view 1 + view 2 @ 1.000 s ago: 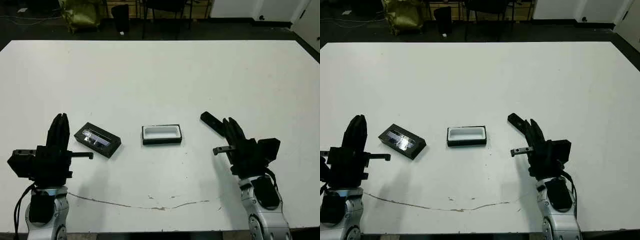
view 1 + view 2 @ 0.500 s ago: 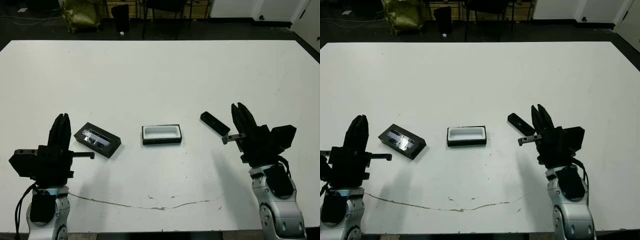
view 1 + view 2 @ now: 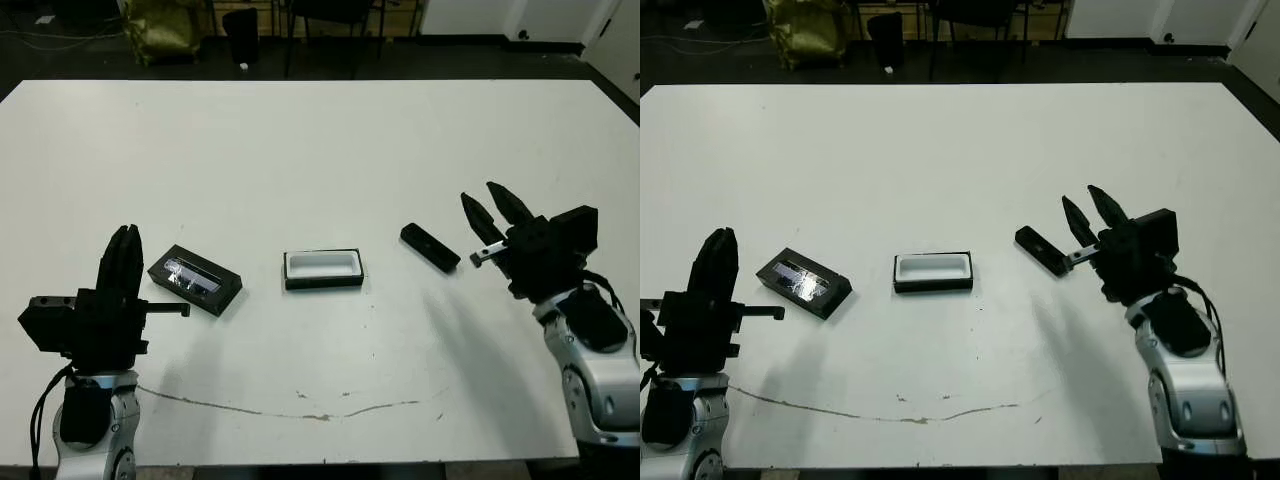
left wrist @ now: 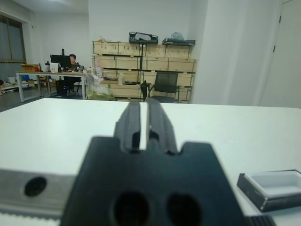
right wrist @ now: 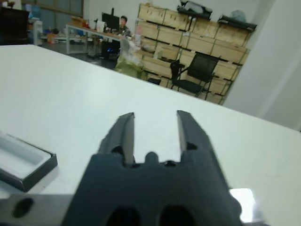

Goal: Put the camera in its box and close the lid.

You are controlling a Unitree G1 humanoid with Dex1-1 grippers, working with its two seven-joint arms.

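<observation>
Camera point(image 3: 430, 248) lies flat on the counter point(image 3: 320, 150), right of the box point(image 3: 323, 269), lid point(image 3: 195, 279) left of it. Right gripper point(image 3: 490, 215), fingers spread and empty, should straddle the camera's narrow sides. Left gripper point(image 3: 123, 265) waits, fingers nearly together.

— What are the arms made of?
— Silver-grey rounded forearm shells, each ending in a blocky matte black body. The left tool point(image 3: 121, 262) and right tool point(image 3: 492, 212) each carry two tapered black fingers.
— Any cabling?
— Black cables loop beside both forearms. A thin bracket sticks sideways from each body.
— Close up?
— Round recessed holes in the black housing, and a grey bracket with a screw hole.
</observation>
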